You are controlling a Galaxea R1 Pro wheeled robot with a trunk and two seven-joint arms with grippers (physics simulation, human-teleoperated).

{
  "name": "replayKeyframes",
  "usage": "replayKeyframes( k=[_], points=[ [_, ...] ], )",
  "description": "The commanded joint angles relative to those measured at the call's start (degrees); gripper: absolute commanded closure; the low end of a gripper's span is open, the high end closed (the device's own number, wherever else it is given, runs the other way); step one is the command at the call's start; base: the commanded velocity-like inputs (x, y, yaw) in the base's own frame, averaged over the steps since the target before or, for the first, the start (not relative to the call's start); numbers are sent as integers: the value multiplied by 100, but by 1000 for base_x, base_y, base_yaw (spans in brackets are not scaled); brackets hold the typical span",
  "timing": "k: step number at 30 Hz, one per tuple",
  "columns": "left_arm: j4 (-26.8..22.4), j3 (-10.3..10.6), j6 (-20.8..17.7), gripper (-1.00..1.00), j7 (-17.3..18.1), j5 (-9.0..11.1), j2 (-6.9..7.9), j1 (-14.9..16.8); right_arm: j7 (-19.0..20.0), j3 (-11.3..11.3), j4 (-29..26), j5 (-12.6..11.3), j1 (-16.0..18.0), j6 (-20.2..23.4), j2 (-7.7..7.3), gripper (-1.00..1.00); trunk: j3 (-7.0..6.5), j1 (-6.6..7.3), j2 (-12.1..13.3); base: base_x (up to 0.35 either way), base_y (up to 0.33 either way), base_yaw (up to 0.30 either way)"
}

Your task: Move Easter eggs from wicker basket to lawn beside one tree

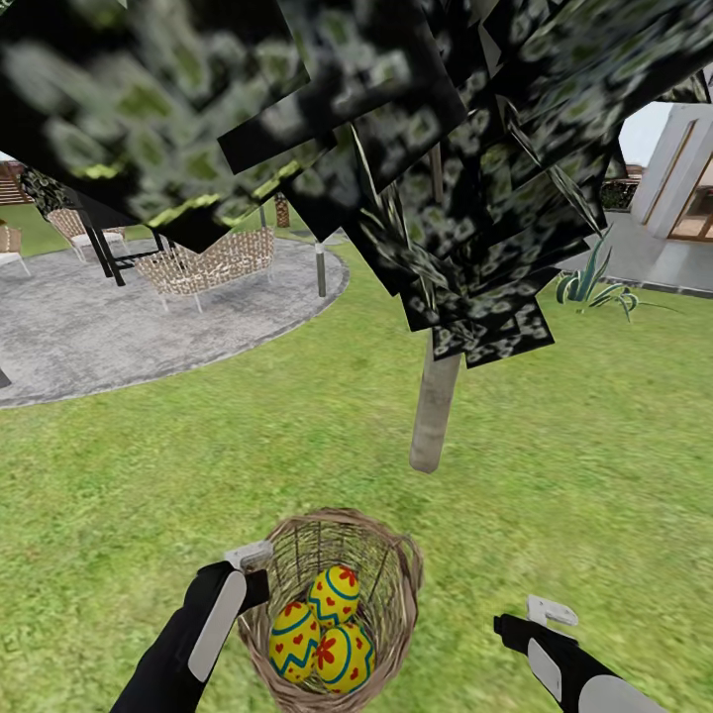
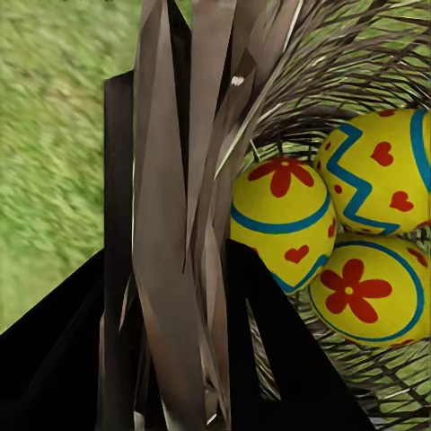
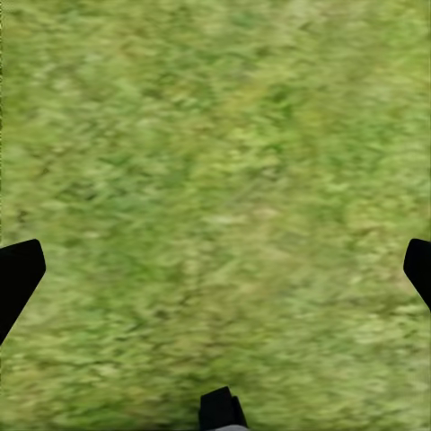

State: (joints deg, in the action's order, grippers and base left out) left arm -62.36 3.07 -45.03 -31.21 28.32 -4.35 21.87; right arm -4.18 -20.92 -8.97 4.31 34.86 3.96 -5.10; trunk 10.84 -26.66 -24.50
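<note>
- Wicker basket (image 1: pixel 396 574) sits on the lawn (image 1: pixel 149 465) just short of the tree (image 1: pixel 434 411); all three eggs (image 1: pixel 335 592) lie inside, touching one another.
- Step, as judged: carrying or bracing the basket; no egg is out.
- Left gripper (image 1: pixel 248 566): its fingers straddle the rim and look clamped on the weave.
- Right gripper (image 1: pixel 540 619): beside the basket, spread wide over grass, holding nothing.
- Next: reach in from above and lift one egg.

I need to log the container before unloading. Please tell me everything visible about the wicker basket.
The wicker basket is round, brown-tan open weave with a thick braided rim, standing upright on the lawn before the tree. Three painted yellow eggs lie inside. The left gripper straddles its rim.
</note>
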Motion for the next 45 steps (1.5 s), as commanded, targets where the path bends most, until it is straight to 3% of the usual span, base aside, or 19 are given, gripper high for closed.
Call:
replayKeyframes(
  k=[1, 3, 4, 5, 6, 8, 10, 12, 14, 23, 45],
  points=[
    [-5, 1, 21, 100, 1, 38, 2, 1, 12, 0, -4, 0, -1, 3, -4, -100, 18, -22, -43, 0, 0, 0],
    [-28, -6, 26, 100, 1, 42, 4, 1, 94, -4, -61, -23, 2, 10, -19, -100, 54, -66, -123, 0, 0, 0],
    [-36, -7, 25, 100, 1, 42, 4, 1, 449, -26, -208, -40, 0, 38, -48, -100, 72, -88, -163, 0, 0, 0],
    [-38, -8, 24, 100, 1, 42, 4, 1, 1071, -40, -340, -49, 2, 76, -152, -100, 90, -110, -203, 0, 0, 0],
    [-39, -8, 24, 100, 1, 42, 4, 1, 1857, -65, -456, -71, -1, 145, -365, -100, 108, -132, -243, 0, 0, 0],
    [-39, -8, 28, 100, 1, 42, 4, 1, 3622, -386, -547, -312, -1, 668, -940, -100, 144, -176, -324, 0, 0, 0],
    [-39, -8, 29, 100, 1, 42, 4, 1, 4758, -594, -568, -443, -4, 905, -1484, -100, 180, -220, -404, 0, 0, 0],
    [-39, -15, 30, 100, 1, 42, 9, 1, 5870, -608, -570, -772, -3, 1206, -1826, -100, 216, -264, -484, 0, 0, 0],
    [-40, -16, 30, 100, 1, 42, 6, 1, 6125, -607, -563, -864, -4, 1267, -1930, -100, 252, -308, -564, 0, 0, 0],
    [-38, -31, 38, 100, 1, 42, 27, 1, 5982, -590, -313, -813, -33, 1222, -1858, -100, 413, -505, -925, 0, 0, 0],
    [50, -52, 21, 100, -14, 33, 51, 115, 5977, -589, -261, -802, -32, 1219, -1863, -100, 808, -989, -1808, -1, -12, 0]
  ],
)
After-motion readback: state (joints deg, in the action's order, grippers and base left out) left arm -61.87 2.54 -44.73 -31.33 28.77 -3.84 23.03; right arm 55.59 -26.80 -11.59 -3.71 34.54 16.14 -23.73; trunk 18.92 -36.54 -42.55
